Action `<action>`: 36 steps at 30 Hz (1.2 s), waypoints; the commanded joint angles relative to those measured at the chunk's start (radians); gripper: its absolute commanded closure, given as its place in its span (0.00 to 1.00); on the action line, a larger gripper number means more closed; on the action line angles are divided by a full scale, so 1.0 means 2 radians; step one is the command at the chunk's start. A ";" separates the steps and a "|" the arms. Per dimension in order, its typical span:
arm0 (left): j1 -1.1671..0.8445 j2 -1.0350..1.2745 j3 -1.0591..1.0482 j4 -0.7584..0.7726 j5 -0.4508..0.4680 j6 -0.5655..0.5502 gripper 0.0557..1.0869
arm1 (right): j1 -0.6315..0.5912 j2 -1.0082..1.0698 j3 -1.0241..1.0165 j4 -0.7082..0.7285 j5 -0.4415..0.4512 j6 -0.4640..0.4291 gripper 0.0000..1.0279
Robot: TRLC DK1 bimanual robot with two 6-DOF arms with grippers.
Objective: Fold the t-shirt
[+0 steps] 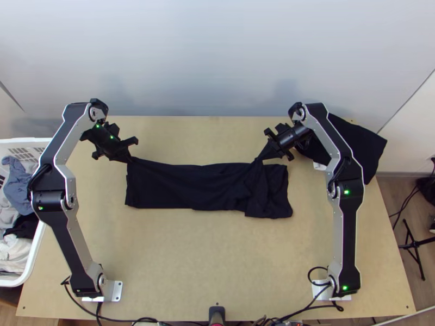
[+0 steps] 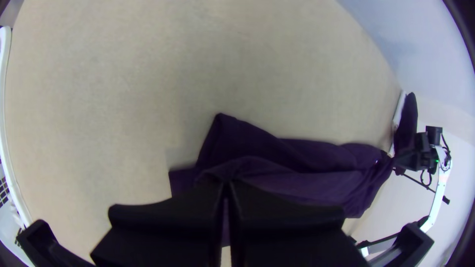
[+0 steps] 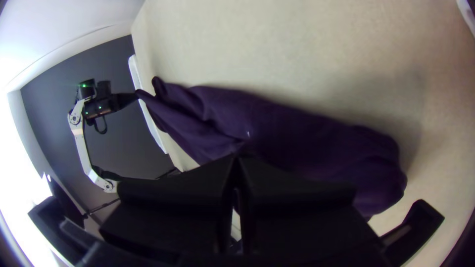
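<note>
Pressed together at the bottom edge of the left wrist view, the wide black fingers [image 2: 158, 217] of the left tool [image 1: 130, 158] are clenched on a corner of cloth. That cloth is the black t-shirt [image 1: 190, 187], lying across the middle of the tabletop [image 1: 206, 266] between the two arms, folded into a long strip that runs from side to side. Its far left corner is drawn up to a point in the left tool, and the right tool [image 1: 261, 158] pinches a second peak near the strip's right end, its fingers closed on the fabric. Between the two grasps the t-shirt lies fairly flat, with soft wrinkles; beside the right grasp it doubles over in a bunched flap that reaches a little nearer the arms' bases than the rest. Left arm [image 1: 68, 247] and right arm [image 1: 348, 233] rise from the near corners, and cables [image 1: 315, 308] trail along the near edge — a black post [image 1: 216, 314] stands between them there. At the far right corner, partly behind the right arm, rests another piece of black cloth [image 1: 361, 146], with a bit of white [image 1: 319, 165] by its edge. Beside the tabletop on the left sits a white basket [image 1: 22, 140] of clothes — blue-grey [image 1: 19, 187], black and white pieces. Off the right side, a black tripod [image 1: 416, 245] stands on the floor [image 1: 389, 187].
</note>
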 commanded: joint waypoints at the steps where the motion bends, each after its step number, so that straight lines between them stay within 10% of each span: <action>1: 0.006 0.015 -0.001 0.013 0.000 -0.004 0.96 | -0.003 0.026 0.019 0.057 0.030 0.035 0.97; 17: 0.005 0.039 -0.047 0.065 -0.013 -0.017 0.95 | -0.010 0.049 0.025 0.100 0.096 0.063 0.92; 18: 0.003 0.038 -0.050 0.065 -0.013 -0.017 0.84 | -0.011 0.045 0.024 0.102 0.096 0.063 0.75; 21: 0.000 0.033 -0.057 0.065 -0.011 -0.016 0.02 | -0.012 0.029 0.016 0.102 0.096 0.064 0.06; 36: 0.053 -0.113 -0.167 0.154 0.108 0.018 0.04 | -0.014 -0.235 -0.070 0.108 0.095 0.069 0.04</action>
